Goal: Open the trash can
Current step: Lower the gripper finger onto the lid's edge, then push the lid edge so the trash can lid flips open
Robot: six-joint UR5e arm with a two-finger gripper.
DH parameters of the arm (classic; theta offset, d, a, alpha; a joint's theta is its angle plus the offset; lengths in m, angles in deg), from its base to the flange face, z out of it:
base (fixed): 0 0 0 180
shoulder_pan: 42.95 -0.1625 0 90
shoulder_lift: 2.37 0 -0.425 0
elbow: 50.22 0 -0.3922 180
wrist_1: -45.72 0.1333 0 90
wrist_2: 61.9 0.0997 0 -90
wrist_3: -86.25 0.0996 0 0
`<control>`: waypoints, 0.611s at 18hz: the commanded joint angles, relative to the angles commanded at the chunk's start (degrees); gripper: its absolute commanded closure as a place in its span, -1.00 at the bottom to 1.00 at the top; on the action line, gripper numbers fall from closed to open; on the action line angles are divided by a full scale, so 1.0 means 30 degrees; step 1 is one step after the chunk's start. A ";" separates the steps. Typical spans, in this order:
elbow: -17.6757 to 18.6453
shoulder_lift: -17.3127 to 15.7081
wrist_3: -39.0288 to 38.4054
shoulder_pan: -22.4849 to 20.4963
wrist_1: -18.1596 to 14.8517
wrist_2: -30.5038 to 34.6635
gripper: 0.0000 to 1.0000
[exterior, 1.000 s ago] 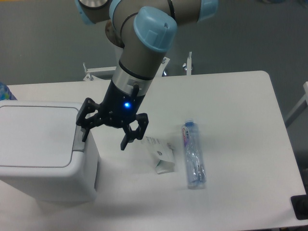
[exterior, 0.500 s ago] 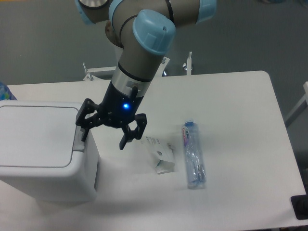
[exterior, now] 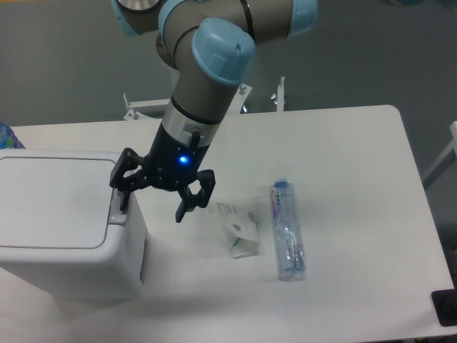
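The trash can (exterior: 61, 221) is a large white boxy bin at the left of the table, its flat lid closed. Its grey push tab (exterior: 116, 211) runs along the lid's right edge. My gripper (exterior: 153, 205) is open, its black fingers spread wide. The left fingertip (exterior: 123, 204) hangs just over the grey tab at the bin's right edge; whether it touches is unclear. The right fingertip (exterior: 181, 214) hangs over the bare table right of the bin.
A crumpled white wrapper (exterior: 238, 230) lies on the table just right of the gripper. A clear plastic bottle (exterior: 286, 229) lies on its side further right. The white table (exterior: 357, 157) ends at the right and front.
The gripper has shifted slightly left toward the bin's right edge. The lid has stayed closed; wrapper and bottle have not moved.
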 joint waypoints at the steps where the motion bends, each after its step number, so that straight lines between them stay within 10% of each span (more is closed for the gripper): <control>1: 0.0000 0.0000 0.0000 0.0000 0.0000 0.0000 -1.00; 11: 0.0029 0.0059 -0.0029 0.0000 0.0264 0.0000 -1.00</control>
